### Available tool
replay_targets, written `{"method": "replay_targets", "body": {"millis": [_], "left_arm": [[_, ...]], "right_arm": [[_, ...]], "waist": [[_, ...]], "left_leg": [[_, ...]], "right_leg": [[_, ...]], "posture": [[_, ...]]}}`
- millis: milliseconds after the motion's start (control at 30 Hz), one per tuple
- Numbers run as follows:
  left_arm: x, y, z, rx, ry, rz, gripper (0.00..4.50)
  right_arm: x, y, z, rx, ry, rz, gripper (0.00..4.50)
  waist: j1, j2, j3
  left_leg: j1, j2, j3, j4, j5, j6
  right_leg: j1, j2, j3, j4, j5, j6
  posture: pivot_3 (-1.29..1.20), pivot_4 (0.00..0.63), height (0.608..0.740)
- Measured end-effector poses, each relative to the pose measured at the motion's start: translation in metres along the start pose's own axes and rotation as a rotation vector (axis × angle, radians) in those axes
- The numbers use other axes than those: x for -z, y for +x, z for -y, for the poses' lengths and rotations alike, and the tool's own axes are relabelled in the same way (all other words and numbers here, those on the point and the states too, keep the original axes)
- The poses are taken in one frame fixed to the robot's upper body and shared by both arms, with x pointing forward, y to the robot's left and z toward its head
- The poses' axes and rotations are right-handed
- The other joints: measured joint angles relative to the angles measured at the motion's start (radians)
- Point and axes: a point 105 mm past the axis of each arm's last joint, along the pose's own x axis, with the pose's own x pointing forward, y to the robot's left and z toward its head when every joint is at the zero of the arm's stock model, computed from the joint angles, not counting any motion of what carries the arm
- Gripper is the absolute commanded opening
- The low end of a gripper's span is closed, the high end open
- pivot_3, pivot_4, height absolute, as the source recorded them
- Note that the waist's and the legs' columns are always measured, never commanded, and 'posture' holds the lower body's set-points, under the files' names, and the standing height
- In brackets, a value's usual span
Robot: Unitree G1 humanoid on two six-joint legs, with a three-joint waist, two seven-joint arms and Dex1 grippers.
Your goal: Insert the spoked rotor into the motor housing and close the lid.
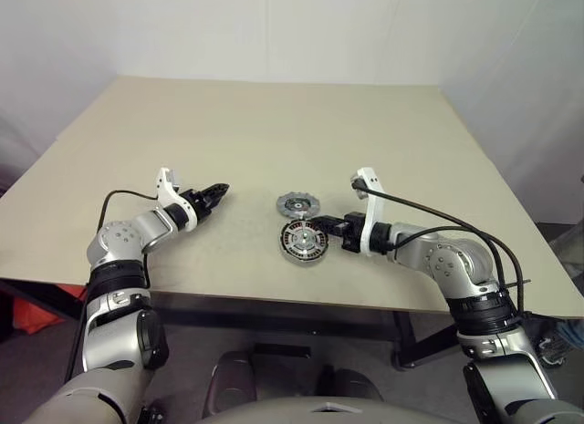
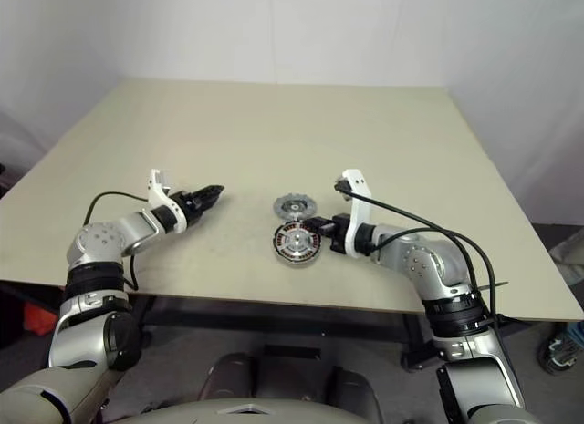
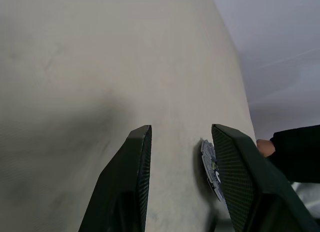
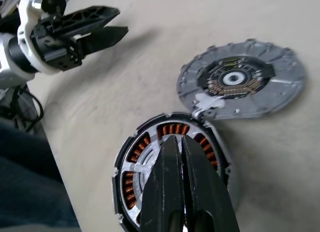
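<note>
A: R claw (image 4: 182, 157)?
B: Fingers pressed together, nothing between them, tips over the housing (image 1: 304, 241). Rotor (image 4: 150, 167) looks seated inside already; spokes show over the copper windings.
A: L claw (image 1: 215, 195)?
B: Fingers parted, empty, hovering over bare bench (image 1: 228, 132), well apart from the parts.
A: Lid (image 1: 298, 204)?
B: Flat on bench, just behind the housing, rims nearly touching.
A: Handling?
B: Metal disc, stiff, prob. weighty for its size, smooth face so likely slippery. I'd pinch across the notched rim. It lies flat, so getting a finger under is the hard bit. Magnets may snap it down.
A: Room?
B: Plenty. Bench open all round; near edge is close in front of the housing, so don't drag things back.
</note>
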Motion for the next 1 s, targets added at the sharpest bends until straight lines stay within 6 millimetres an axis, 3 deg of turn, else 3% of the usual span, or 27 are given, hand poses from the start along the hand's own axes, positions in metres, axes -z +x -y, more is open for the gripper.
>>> {"method": "replay_targets", "body": {"millis": [200, 433, 500, 600, 667, 767, 833, 1000], "left_arm": [[-0.003, -0.006, -0.005, -0.025, -0.002, 0.019, 2.02], [-0.006, -0.009, -0.003, -0.023, 0.001, 0.037, 2.02], [-0.006, -0.010, -0.003, -0.025, -0.002, 0.040, 2.02], [-0.005, -0.008, -0.003, -0.022, -0.006, 0.040, 2.02], [-0.004, -0.007, -0.002, -0.018, -0.009, 0.041, 2.02], [-0.004, -0.005, -0.001, -0.012, -0.011, 0.049, 2.02], [-0.006, -0.002, 0.000, -0.008, -0.014, 0.055, 2.02], [-0.008, 0.004, 0.001, 0.001, -0.015, 0.067, 2.02]], "right_arm": [[0.015, 0.008, -0.001, 0.001, -0.036, -0.049, 0.03], [0.008, 0.009, -0.005, -0.039, -0.076, -0.003, 0.03], [-0.015, 0.003, -0.012, -0.078, -0.202, 0.045, 0.03], [-0.061, -0.014, -0.026, -0.114, -0.515, 0.098, 0.03], [-0.079, -0.021, -0.037, -0.156, -0.746, 0.088, 0.03], [-0.072, -0.027, -0.040, -0.276, -1.032, -0.064, 0.03], [-0.058, -0.033, -0.032, -0.377, -1.183, -0.236, 0.03], [-0.050, -0.040, 0.010, -0.467, -1.487, -0.622, 1.23]], "waist": [[0.000, 0.000, -0.001], [-0.001, 0.000, -0.001], [-0.001, 0.001, 0.000], [0.000, 0.000, 0.000], [0.000, 0.000, -0.001], [0.000, 0.000, 0.000], [0.000, 0.000, 0.000], [-0.009, 0.000, 0.000]], "left_leg": [[0.004, 0.000, 0.000, 0.000, 0.000, 0.000], [0.012, 0.000, 0.000, 0.000, -0.001, 0.001], [0.011, 0.000, 0.000, 0.000, -0.001, 0.001], [0.011, 0.000, 0.000, 0.001, -0.001, 0.001], [0.011, 0.000, 0.000, 0.000, -0.001, 0.002], [0.008, 0.000, 0.000, 0.002, -0.003, 0.005], [0.005, 0.000, 0.000, 0.005, -0.005, 0.009], [0.002, 0.000, 0.000, 0.010, -0.007, 0.012]], "right_leg": [[0.004, 0.000, 0.000, 0.000, 0.000, 0.000], [0.012, 0.000, 0.000, -0.001, -0.004, 0.007], [0.011, 0.000, 0.000, 0.000, -0.004, 0.007], [0.011, 0.000, 0.000, -0.001, -0.004, 0.007], [0.012, 0.000, 0.000, -0.001, -0.004, 0.007], [0.011, 0.000, 0.000, -0.002, -0.001, 0.001], [0.010, 0.000, 0.000, -0.001, 0.000, 0.001], [0.006, 0.000, 0.000, 0.002, 0.001, -0.002]], "posture": [[0.00, 0.000, 0.740], [0.00, 0.000, 0.740], [0.00, 0.000, 0.740], [0.00, 0.000, 0.740], [0.00, 0.000, 0.740], [0.00, 0.000, 0.740], [0.00, 0.000, 0.740], [0.00, 0.000, 0.740]]}}
